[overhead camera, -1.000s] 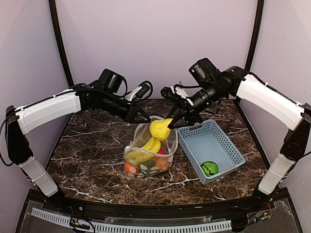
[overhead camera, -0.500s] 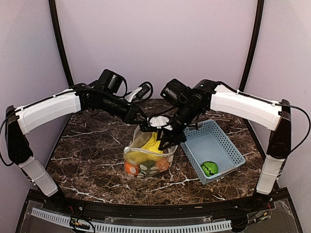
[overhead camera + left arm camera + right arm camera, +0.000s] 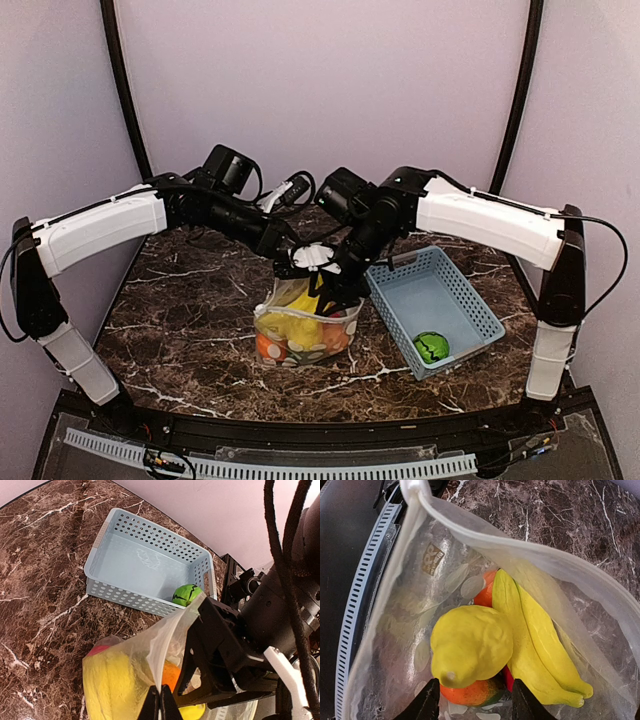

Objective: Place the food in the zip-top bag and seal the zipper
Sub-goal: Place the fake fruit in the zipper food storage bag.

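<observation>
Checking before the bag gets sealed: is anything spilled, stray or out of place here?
Nothing looks spilled or damaged. One piece is stray: a green ball lies alone in the blue basket, while the other food sits inside the zip-top bag, whose mouth edge the left gripper holds pinched.

Lilac walls, dark marble table

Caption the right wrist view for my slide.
Open right claw over the zip-top bag: a yellow lemon-like fruit rests on bananas and an orange piece.
</observation>
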Tool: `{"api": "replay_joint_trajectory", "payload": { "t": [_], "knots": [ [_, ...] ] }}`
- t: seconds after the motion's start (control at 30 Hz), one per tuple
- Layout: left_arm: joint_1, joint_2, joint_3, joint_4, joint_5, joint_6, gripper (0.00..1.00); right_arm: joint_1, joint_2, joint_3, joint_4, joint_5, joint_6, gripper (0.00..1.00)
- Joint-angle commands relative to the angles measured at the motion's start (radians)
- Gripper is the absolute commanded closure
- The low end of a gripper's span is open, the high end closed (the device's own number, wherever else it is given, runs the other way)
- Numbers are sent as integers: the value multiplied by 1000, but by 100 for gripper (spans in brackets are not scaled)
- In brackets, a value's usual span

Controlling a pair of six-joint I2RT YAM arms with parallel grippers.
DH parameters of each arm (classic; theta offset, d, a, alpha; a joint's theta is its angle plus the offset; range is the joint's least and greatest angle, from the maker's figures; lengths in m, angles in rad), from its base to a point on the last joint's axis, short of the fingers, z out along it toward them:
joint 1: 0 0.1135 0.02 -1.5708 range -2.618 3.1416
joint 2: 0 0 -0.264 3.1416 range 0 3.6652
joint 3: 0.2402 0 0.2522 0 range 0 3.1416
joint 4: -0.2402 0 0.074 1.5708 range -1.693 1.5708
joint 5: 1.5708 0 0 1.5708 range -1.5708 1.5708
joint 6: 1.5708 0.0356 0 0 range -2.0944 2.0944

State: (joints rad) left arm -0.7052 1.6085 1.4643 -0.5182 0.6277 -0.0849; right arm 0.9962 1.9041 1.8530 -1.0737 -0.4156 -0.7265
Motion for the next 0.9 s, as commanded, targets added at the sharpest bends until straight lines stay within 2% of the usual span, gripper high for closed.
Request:
{"api": "replay_joint_trajectory", "payload": {
  "t": [0.0,0.3,0.57,0.73,0.87],
  "knots": [
    [-5,-13,-27,-12,5,17,99,5,2,2,-17,35,1,50],
    [-5,0,-30,-9,-4,22,99,-33,-135,19,-14,52,-15,47],
    [-5,10,-27,5,-6,11,99,-109,-267,-59,-2,64,-38,46],
    [-5,16,-26,10,-1,10,99,-194,-344,-155,17,78,-41,46],
    [-5,22,-26,11,5,9,99,-316,-407,-248,55,58,-49,46]
  ]
}}
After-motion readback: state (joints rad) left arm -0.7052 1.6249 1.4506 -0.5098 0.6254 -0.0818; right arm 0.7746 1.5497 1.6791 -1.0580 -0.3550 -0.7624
